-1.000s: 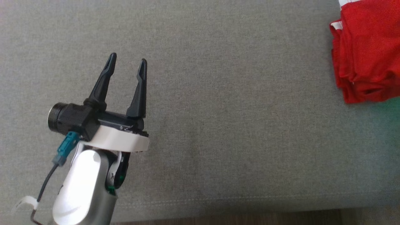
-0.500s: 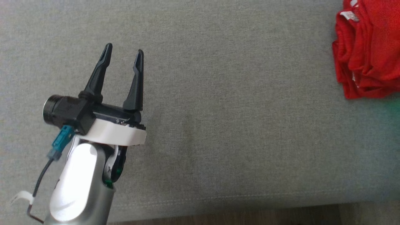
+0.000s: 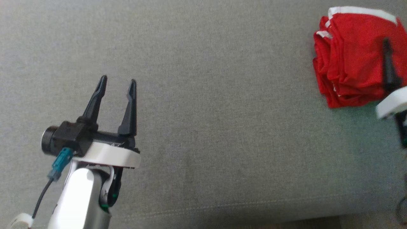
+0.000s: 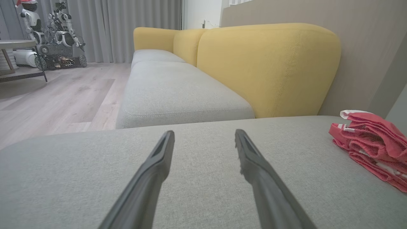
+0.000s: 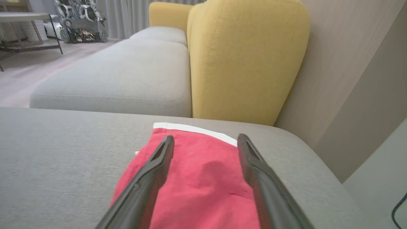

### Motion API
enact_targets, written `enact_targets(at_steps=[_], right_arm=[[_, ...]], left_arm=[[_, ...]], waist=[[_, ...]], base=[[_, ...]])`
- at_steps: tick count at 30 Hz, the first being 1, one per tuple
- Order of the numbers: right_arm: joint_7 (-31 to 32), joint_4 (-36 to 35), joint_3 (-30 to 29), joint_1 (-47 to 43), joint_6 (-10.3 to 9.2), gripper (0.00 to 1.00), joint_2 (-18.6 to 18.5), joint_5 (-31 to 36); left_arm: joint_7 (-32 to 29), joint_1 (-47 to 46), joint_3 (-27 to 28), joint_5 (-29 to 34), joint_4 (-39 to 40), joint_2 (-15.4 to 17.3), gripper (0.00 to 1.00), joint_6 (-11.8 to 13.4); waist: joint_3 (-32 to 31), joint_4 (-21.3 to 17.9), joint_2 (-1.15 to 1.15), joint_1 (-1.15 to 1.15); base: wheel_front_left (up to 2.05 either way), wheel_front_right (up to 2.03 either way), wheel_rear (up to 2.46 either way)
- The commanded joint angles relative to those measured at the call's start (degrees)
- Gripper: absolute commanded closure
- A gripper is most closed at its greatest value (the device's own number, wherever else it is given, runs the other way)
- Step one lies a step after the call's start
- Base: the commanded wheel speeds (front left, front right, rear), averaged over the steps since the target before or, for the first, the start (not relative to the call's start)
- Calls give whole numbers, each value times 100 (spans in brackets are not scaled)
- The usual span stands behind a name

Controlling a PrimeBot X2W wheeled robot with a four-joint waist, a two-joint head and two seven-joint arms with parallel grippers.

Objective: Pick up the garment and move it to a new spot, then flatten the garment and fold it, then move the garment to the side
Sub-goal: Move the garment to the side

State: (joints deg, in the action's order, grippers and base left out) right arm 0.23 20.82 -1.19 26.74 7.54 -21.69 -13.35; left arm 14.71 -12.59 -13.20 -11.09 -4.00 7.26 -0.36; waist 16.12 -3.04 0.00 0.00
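The folded red garment (image 3: 349, 63) is lying at the right end of the grey seat cushion (image 3: 222, 111), near the yellow backrest (image 5: 248, 57). The right gripper (image 5: 205, 138) is hovering over it, fingers spread and gripping nothing. The left gripper (image 3: 118, 80) is standing open over bare cushion, well apart. The move-aside step is judged nearly complete. When withdrawing, be lifting the right fingers straight clear, so no fold is snagging or dragging open

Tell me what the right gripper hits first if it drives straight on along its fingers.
Probably the red garment: the right gripper, open, points low across the folded cloth. If it skims over it, the yellow backrest beyond comes next; its height above the cloth is unclear.
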Motion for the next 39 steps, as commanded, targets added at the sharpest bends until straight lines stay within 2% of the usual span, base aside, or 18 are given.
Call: enact_targets(at_steps=[1, 7, 11, 21, 39], right_arm=[[-26, -419, -21, -148, -5, 0, 134, 110], [58, -1452, -69, -839, -5, 0, 1237, 432], [85, -1825, 121, -1183, -5, 0, 1619, 559], [180, -2109, 390, -1855, -5, 0, 1824, 573], [411, -2507, 90, -2876, -5, 0, 1877, 676]], left_arm=[[29, -63, 261, 16, 188, 140, 0, 44], [5, 154, 303, -31, 123, 207, 0, 95], [-34, 275, 317, -70, 78, 247, 0, 117], [-123, 680, 453, -183, 47, 358, 0, 248], [-411, 1323, 327, -266, 162, 528, 0, 281]], waist=[[-181, 40, 0, 0], [-506, 262, 0, 0], [-697, 434, 0, 0], [-1071, 611, 0, 0], [-1697, 598, 0, 0]], base=[[0, 0, 0], [0, 0, 0], [0, 0, 0], [0, 0, 0], [0, 0, 0]])
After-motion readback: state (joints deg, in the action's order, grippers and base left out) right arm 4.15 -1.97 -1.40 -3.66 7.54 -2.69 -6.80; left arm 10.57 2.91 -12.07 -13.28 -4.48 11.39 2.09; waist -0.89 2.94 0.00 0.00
